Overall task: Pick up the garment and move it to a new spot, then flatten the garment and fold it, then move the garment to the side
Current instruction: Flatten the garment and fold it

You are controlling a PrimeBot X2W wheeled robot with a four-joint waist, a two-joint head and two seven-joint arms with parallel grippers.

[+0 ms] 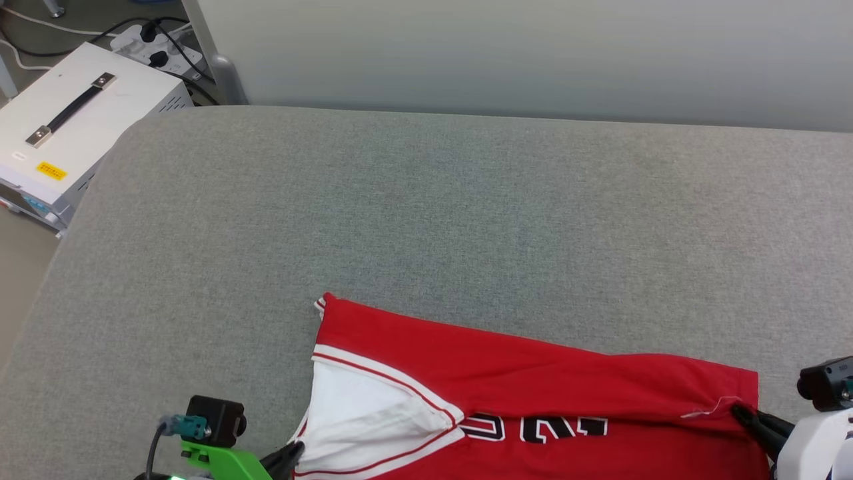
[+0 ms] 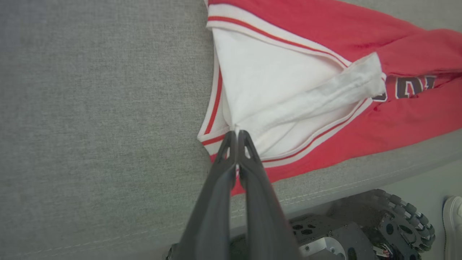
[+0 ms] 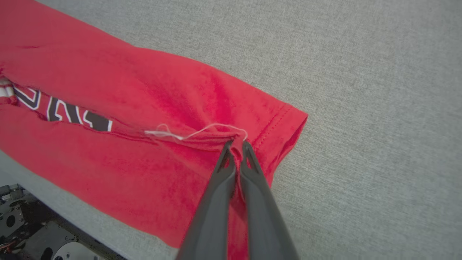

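Observation:
The garment [image 1: 533, 373] is a red jersey with a white sleeve and striped trim, lying folded lengthwise along the near edge of the grey table. Black lettering shows along the fold. My left gripper [image 1: 296, 452] is shut on the garment's white-trimmed sleeve end; in the left wrist view the gripper [image 2: 237, 134] pinches the cloth [image 2: 288, 90] where white sleeve and trim meet. My right gripper [image 1: 738, 412] is shut on the red hem end; in the right wrist view the gripper [image 3: 236, 143] clamps a pleat of the garment [image 3: 144, 90] beside a loose white thread.
The grey fabric table [image 1: 426, 213] stretches wide and bare beyond the garment. A white box with a black handle [image 1: 73, 120] and a power strip with cables [image 1: 156, 47] sit off the table's far left. The robot's wheeled base [image 2: 361, 231] shows under the near edge.

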